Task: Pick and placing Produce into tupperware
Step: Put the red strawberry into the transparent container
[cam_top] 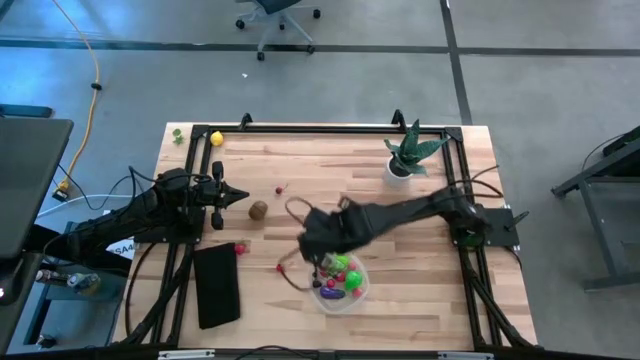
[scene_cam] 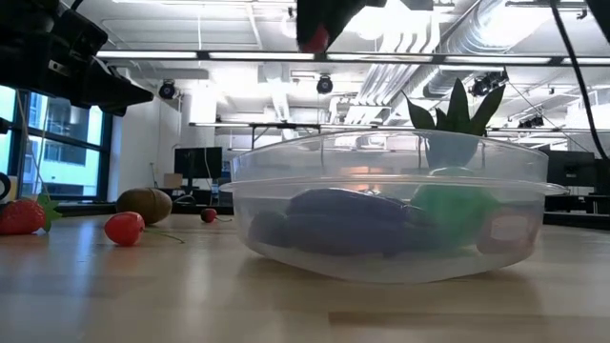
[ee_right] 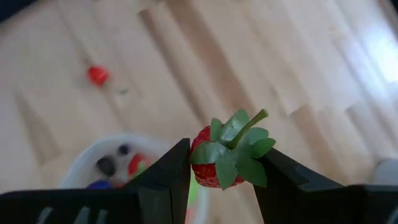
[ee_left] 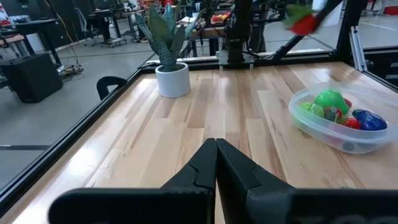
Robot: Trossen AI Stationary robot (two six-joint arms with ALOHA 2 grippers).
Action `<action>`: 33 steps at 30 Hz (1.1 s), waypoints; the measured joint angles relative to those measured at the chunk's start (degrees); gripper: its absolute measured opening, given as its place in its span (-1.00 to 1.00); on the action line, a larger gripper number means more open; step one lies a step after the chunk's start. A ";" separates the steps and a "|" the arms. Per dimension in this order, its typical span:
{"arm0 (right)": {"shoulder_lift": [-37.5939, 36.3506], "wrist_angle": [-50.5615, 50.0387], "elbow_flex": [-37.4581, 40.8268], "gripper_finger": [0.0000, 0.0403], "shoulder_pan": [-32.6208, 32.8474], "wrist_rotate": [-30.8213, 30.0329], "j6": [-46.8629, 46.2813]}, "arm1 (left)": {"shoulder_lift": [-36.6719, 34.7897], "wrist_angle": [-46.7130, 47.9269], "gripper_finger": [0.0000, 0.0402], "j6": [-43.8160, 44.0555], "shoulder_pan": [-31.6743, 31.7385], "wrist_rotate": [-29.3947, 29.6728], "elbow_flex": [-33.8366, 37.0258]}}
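Clamped between the right gripper's dark fingers, a red strawberry with green leaves hangs above the table beside the tupperware, which holds a purple piece, a bright green piece and small red ones. Near the table's left edge, the left gripper waits, fingers pressed together.

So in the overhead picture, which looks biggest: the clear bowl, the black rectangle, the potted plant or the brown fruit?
1. Black rectangle
2. Potted plant and clear bowl: look alike, and the arm covers part of the bowl
3. Brown fruit
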State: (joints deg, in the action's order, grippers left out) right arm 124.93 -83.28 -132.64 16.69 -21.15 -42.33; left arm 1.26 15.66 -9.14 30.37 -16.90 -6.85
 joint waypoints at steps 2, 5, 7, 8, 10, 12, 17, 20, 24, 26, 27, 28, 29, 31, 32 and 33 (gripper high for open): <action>-0.09 1.28 1.80 -0.38 2.02 -0.02 -1.85 | 0.00 -0.01 -1.00 0.01 0.00 0.01 0.00; 0.01 2.81 5.14 -0.37 4.69 0.30 -4.29 | 0.00 -0.01 -1.00 0.01 -0.02 0.01 0.00; -0.03 5.83 8.35 -0.37 6.22 1.21 -5.74 | 0.00 0.00 -1.00 0.01 -0.01 -0.01 0.00; 0.03 6.90 9.84 -0.37 6.80 2.11 -6.27 | 0.00 0.00 -1.00 0.01 0.00 0.01 0.00; 0.13 9.57 12.47 -0.37 7.85 3.46 -6.92 | 0.00 -0.01 -1.00 0.00 0.00 -0.01 0.00; 0.02 14.10 15.36 -0.37 8.56 5.11 -6.88 | 0.00 -0.01 -1.00 0.01 0.00 0.01 0.00; 0.06 22.71 22.48 -0.37 8.90 9.18 -5.58 | 0.00 0.00 -1.00 0.00 0.00 0.00 0.00; 0.06 25.52 25.70 -0.37 8.61 10.35 -5.22 | 0.00 -0.02 -1.00 0.00 -0.02 0.01 0.00; 0.06 29.91 29.28 -0.37 8.27 11.63 -3.79 | 0.00 0.00 -1.00 0.01 0.00 0.01 0.00; 0.06 32.24 30.79 -0.37 8.03 12.89 -3.11 | 0.00 0.00 -1.00 0.00 -0.01 0.01 0.00; 0.06 32.42 31.22 -0.37 8.04 13.21 -2.82 | 0.00 0.00 -1.00 0.01 0.00 0.01 0.00; 0.06 32.83 31.54 -0.37 8.03 13.30 -2.68 | 0.00 0.00 -1.00 0.00 0.00 0.01 0.00; 0.06 33.31 31.76 -0.37 8.04 13.28 -2.65 | 0.00 0.00 -1.00 -0.01 0.00 0.01 0.00; 0.06 33.52 32.06 -0.37 8.02 13.25 -2.64 | 0.00 0.00 -1.00 0.01 0.00 0.01 0.00; 0.06 33.45 32.09 -0.37 8.02 13.26 -2.64 | 0.00 -0.01 -1.00 0.01 -0.01 -0.01 0.00; 0.06 33.49 32.09 -0.37 8.02 13.25 -2.64 | 0.00 -0.01 -1.00 0.01 -0.02 -0.01 0.00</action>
State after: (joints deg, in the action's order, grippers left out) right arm 124.99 -49.78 -100.55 24.71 -7.90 -44.97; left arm 1.26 15.64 -9.13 30.35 -16.91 -6.85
